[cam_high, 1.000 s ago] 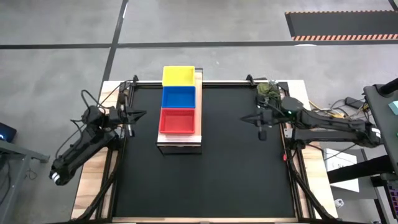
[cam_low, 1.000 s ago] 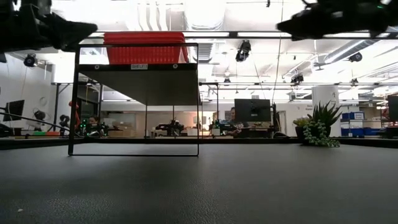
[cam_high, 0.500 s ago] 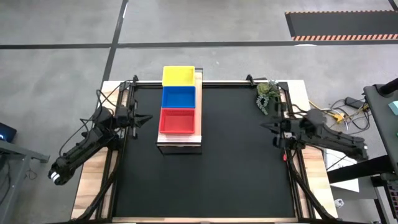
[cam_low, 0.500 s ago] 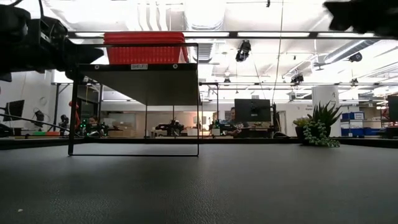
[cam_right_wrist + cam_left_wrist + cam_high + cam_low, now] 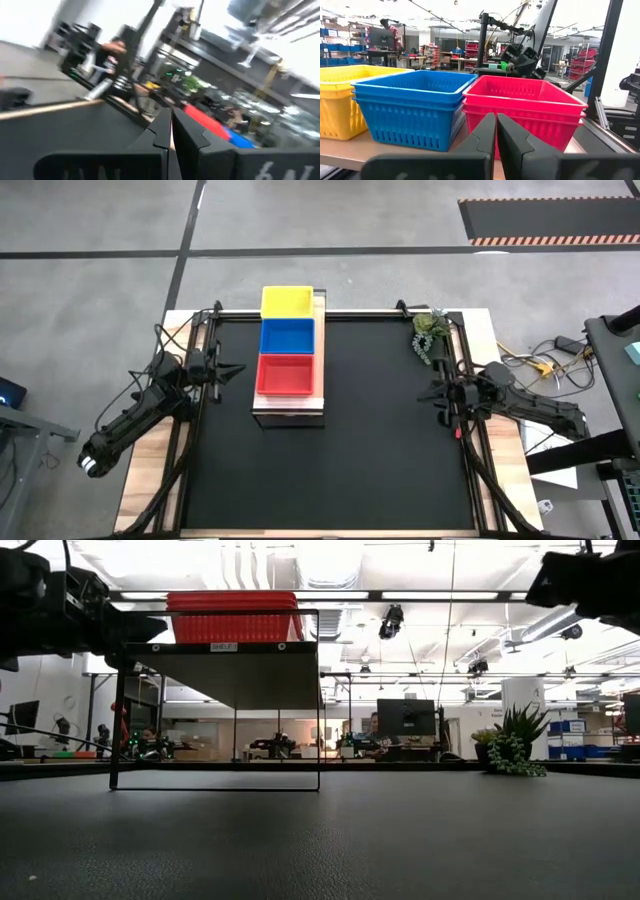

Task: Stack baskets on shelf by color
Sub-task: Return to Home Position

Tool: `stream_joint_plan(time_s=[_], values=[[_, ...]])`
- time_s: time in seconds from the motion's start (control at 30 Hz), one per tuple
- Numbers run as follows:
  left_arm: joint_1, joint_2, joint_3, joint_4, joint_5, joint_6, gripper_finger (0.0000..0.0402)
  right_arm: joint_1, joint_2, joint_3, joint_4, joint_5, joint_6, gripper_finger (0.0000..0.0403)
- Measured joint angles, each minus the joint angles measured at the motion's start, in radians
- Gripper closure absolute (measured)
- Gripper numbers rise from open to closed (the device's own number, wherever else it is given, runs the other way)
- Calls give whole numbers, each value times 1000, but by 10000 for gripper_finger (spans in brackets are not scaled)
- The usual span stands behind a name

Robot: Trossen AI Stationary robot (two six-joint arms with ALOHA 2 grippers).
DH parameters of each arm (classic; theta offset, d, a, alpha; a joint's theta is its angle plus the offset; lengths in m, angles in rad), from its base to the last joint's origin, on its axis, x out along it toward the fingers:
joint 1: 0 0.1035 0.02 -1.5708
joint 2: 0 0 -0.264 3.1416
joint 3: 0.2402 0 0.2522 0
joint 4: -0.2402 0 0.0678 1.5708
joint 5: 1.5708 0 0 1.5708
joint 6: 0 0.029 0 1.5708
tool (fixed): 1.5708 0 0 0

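Three basket stacks sit in a row on the shelf (image 5: 288, 412), resting by their bases on its wood plank top: yellow (image 5: 286, 301) farthest, blue (image 5: 287, 337) in the middle, red (image 5: 286, 374) nearest. The left wrist view shows the yellow stack (image 5: 340, 100), the blue stack (image 5: 415, 107) and the red stack (image 5: 520, 112) close up, three baskets to each. My left gripper (image 5: 226, 368) (image 5: 496, 122) hangs shut, level, just left of the red stack and apart from it. My right gripper (image 5: 433, 392) (image 5: 171, 120) is shut over the table's right edge, holding nothing. In the low view only the red stack (image 5: 235, 618) shows on the shelf.
A small potted plant (image 5: 430, 332) (image 5: 515, 745) stands at the far right corner, near the right arm. The black tabletop (image 5: 380, 450) lies between the shelf and the right arm. Cables lie beside the table on the right (image 5: 545, 360).
My right gripper has drawn back toward the table's right edge and a little toward the near edge, staying shut. My left gripper has moved down and slightly toward the shelf, then kept still. The baskets have not moved.
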Motion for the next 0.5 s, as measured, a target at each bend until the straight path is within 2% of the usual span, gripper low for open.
stream_joint_plan(time_s=[0.07, 0.27, 0.5], values=[[0, -1, 0, 0, 0, 0, 402, 1, 1, 0, -5, -31, 52, 394], [0, 1, 0, -1, 0, 0, 402, 0, 14, 0, -90, -34, 247, 394], [0, -1, -1, 0, 0, 0, 402, 0, 30, -1, -104, -34, 314, 394]])
